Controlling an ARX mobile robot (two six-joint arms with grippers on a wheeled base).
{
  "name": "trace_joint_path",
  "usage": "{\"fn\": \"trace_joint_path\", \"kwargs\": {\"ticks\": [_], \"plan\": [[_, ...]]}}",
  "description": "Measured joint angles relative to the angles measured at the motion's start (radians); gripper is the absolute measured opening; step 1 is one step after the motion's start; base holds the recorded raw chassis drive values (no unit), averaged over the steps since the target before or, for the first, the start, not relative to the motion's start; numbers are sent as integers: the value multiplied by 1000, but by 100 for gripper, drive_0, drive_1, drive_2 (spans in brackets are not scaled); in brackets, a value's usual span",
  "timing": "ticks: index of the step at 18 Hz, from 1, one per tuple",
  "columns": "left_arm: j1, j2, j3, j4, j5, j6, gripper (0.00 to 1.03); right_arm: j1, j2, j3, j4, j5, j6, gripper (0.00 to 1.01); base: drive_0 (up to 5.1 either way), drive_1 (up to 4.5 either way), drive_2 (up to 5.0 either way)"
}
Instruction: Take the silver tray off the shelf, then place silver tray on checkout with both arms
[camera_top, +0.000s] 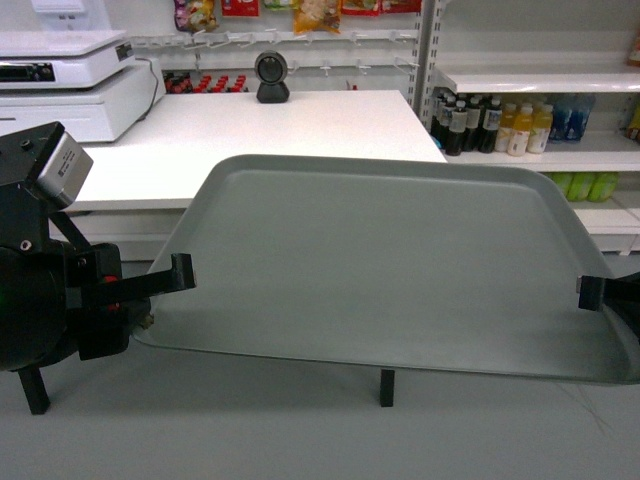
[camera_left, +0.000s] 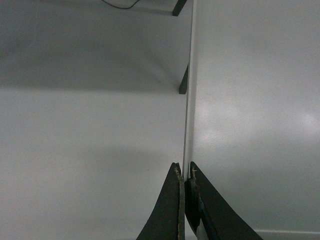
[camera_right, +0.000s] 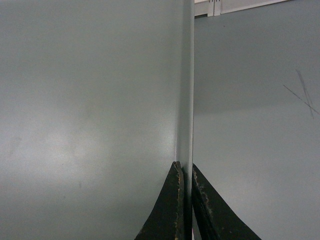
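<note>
Behind silver tray (camera_top: 380, 260), white checkout (camera_top: 290, 125)

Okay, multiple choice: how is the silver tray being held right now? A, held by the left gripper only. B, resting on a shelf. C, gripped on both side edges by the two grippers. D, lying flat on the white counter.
C: the left gripper and the right gripper each pinch a side rim of the silver tray, and both wrist views show fingers closed on its edge.

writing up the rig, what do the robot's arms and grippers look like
The left arm is black and bulky, with a silver-grey box on its wrist and small red parts by the finger mount. The left gripper and right gripper have thin, black, tapering fingers with scuffed, pale-flecked edges. No cables or markings show on the arms.
</note>
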Motion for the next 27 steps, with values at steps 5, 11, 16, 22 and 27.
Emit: {"fn": "trace_joint_path", "kwargs": {"ticks": [5, 11, 16, 22, 27], "plan": [[2, 0, 0, 1, 1, 0, 3, 1, 0, 0, 2, 0, 0, 4, -503, 242, 242], [5, 0, 0, -1, -2, 11, 3, 11, 0, 2, -2, 4, 1, 4, -94, 31, 31], [3, -1, 0, -4, -2, 10, 3, 5, -1, 1, -4, 3, 0, 4, 0, 433, -432], [3, -1, 0, -2, -2, 10, 3, 5, 0, 1, -1, 3, 0, 4, 5, 438, -429], [3, -1, 0, 0, -2, 10, 3, 6, 0, 1, 1, 3, 0, 4, 16, 449, -418]]}}
